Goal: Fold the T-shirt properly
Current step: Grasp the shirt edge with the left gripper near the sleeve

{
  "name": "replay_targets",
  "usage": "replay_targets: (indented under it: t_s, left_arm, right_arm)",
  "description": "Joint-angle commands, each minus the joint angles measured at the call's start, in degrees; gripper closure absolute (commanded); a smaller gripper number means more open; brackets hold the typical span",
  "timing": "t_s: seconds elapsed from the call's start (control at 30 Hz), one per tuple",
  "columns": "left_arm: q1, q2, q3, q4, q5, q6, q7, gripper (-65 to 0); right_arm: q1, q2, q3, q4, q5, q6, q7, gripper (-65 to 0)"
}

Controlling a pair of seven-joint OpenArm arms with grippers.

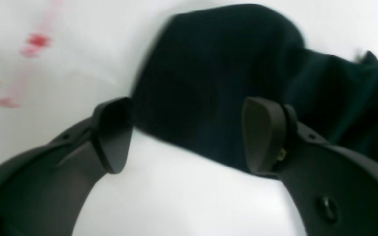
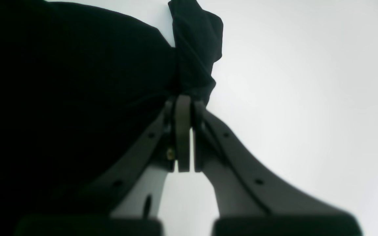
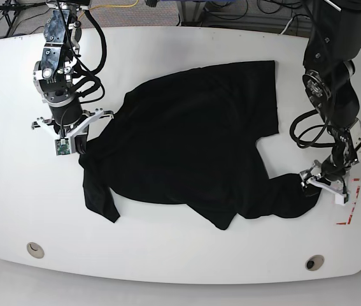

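Right claw (image 2: 185, 105) clamping T-shirt (image 3: 193, 140), left claw (image 1: 189, 131) agape

Base view looked straight down from high over the whole white table (image 3: 167, 255); each wrist view sat close behind its own fingers, sharing the black T-shirt (image 3: 186, 153) with it.

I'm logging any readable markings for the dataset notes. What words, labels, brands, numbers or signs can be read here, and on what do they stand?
None can be read.
T-shirt: plain black cloth showing, no print visible.
Table: red marks near the left hand, only lines, no letters; blurred in the left wrist view.
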Motion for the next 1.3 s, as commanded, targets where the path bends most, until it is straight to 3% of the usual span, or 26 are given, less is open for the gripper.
replay_targets:
  t_s: [0.0, 0.27, 0.43, 0.53, 0.67, 0.77, 1.27]
  left_arm:
    - [-2.3, 0.2, 0.2, 0.4, 0.4, -0.2, 0.9, -48.3]
    - [-3.4, 0.3, 0.2, -0.7, 0.3, 0.0, 0.8, -47.8]
    - [-3.4, 0.3, 0.2, -0.5, 0.0, 3.6, 0.7, -45.8]
    - [-3.2, 0.3, 0.1, -0.5, 0.0, 4.9, -0.3, -36.5]
    - [-3.0, 0.3, -0.3, -0.6, 0.0, 7.1, -3.9, -15.3]
    - [-2.9, 0.3, -0.3, -0.7, 0.0, 9.3, -5.8, -3.9]
    - [-2.9, 0.3, -0.3, -0.2, 0.0, 9.1, -6.0, 0.0]
  right_arm:
    - [0.7, 0.5, 0.3, 1.0, 0.1, 0.3, 1.7, 0.0]
    - [0.7, 0.5, 0.3, 1.0, 0.1, 0.3, 1.7, 0.0]
    - [0.7, 0.5, 0.3, 1.0, 0.1, 0.3, 1.7, 0.0]
    - [0.7, 0.5, 0.3, 1.0, 0.1, 0.3, 1.8, 0.0]
    - [0.7, 0.5, 0.1, 1.0, 0.1, 0.3, 1.8, 0.0]
    - [0.7, 0.5, 0.0, 1.0, 0.1, 0.3, 1.8, 0.0]
    - [0.7, 0.5, 0.0, 1.0, 0.1, 0.3, 1.8, 0.0]
